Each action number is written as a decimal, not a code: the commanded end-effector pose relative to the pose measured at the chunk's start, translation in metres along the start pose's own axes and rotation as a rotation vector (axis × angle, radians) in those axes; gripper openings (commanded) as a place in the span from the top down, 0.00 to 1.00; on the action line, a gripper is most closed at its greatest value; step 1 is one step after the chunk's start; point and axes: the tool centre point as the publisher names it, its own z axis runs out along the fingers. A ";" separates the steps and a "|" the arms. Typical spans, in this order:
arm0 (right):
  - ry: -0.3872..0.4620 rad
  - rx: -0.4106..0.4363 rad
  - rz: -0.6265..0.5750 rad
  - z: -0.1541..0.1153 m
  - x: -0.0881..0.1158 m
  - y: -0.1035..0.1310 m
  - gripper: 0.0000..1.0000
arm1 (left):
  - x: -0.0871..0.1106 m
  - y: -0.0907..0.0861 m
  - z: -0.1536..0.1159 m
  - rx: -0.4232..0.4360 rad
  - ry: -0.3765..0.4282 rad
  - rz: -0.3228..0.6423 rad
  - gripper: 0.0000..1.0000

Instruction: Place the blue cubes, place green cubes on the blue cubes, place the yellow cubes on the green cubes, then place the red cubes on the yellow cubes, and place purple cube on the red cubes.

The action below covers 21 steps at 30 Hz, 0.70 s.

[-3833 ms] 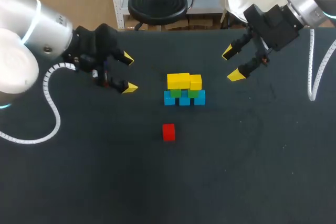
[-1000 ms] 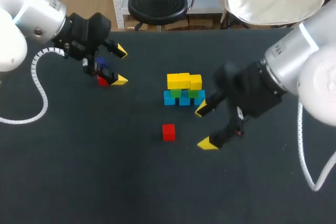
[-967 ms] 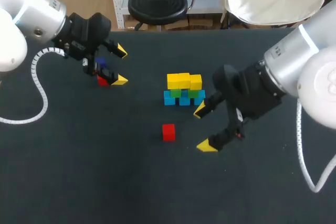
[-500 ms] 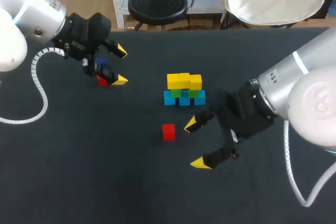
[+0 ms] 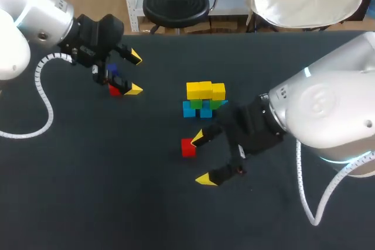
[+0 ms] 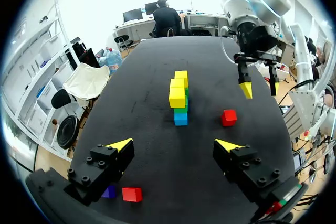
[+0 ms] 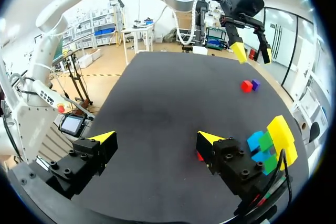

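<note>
A stack (image 5: 205, 100) of blue, green and yellow cubes is being shown built in the middle. The right gripper (image 5: 201, 158) is being held open beside a red cube (image 5: 188, 147). The left gripper (image 5: 135, 73) is being held open over a second red cube (image 6: 132, 194) and the purple cube (image 6: 109, 191); both layers are being awaited.

Bright, even light — faint shadows

Right pincer (image 5: 201, 159) swung down beside red cube (image 5: 188, 147).
</note>
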 end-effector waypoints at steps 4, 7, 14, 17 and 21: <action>-0.008 -0.012 -0.001 0.010 0.008 -0.011 0.00 | 0.000 0.000 0.000 -0.001 0.001 0.001 0.00; -0.007 -0.027 0.002 0.013 0.011 -0.015 0.00 | 0.000 0.000 0.000 -0.001 0.001 0.001 0.00; -0.006 -0.026 -0.001 0.015 0.015 -0.020 0.00 | 0.000 0.000 0.000 -0.001 0.001 0.001 0.00; -0.007 -0.028 -0.001 0.016 0.016 -0.020 0.00 | 0.000 0.000 0.000 -0.001 0.001 0.001 0.00; -0.002 -0.032 0.001 0.018 0.018 -0.021 0.00 | 0.000 0.000 0.000 -0.001 0.001 0.001 0.00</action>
